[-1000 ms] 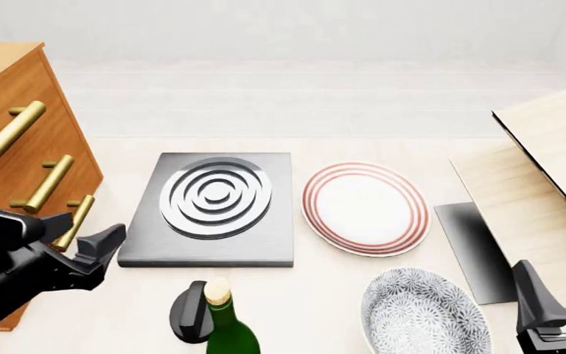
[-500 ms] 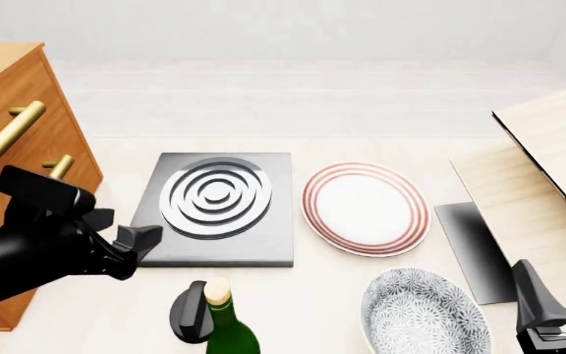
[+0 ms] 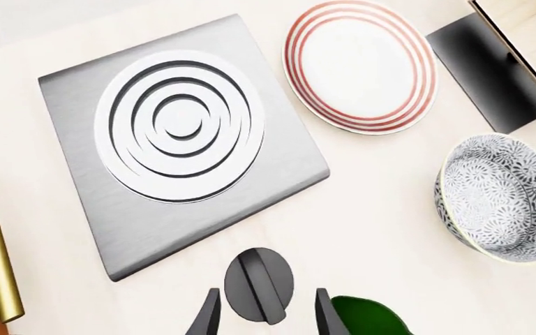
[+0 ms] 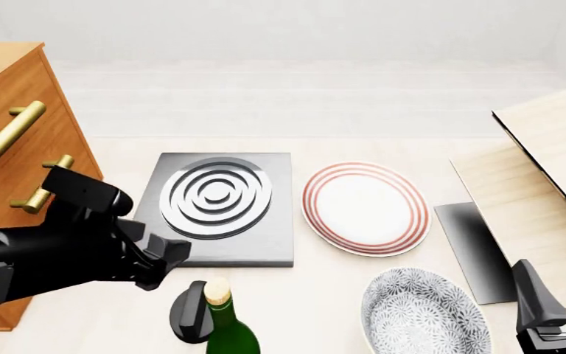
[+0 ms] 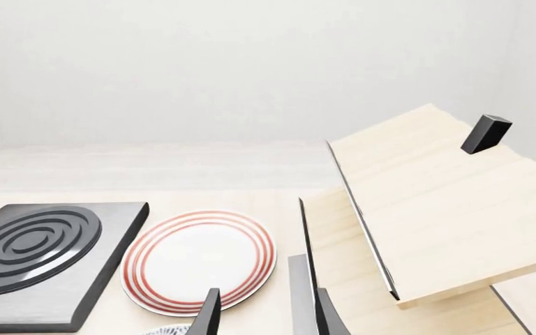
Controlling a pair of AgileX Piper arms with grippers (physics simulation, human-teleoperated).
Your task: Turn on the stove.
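Front view first: stove (image 4: 214,210) lying flat at centre-left of the frame, silver rings up, red-rimmed plate (image 4: 365,207) just beside it to the right, plain dark slab (image 4: 474,251) further right by the pale wooden boards (image 4: 529,214). Left gripper (image 4: 160,259) low at the left, black arm coming in from the edge, hanging over the stove's near left corner, just above the black knob (image 4: 189,311) and the green bottle (image 4: 229,324) at the bottom edge; fingers apart. Wooden drawer cabinet (image 4: 18,147) with brass handles filling the upper left. Patterned bowl (image 4: 426,313) at lower right, right gripper (image 4: 558,295) parked in the bottom right corner, fingers spread. Over to the left wrist view: stove (image 3: 179,139) taking the upper left of the frame, knob (image 3: 259,285) at bottom centre framed between the two open fingertips (image 3: 204,319), not touched; bottle top (image 3: 370,317) peeking in beside it. Right wrist view: stove (image 5: 49,262) at lower left, plate (image 5: 198,258) next to it, fingers (image 5: 301,300) apart with nothing between, boards (image 5: 435,202) filling the right.
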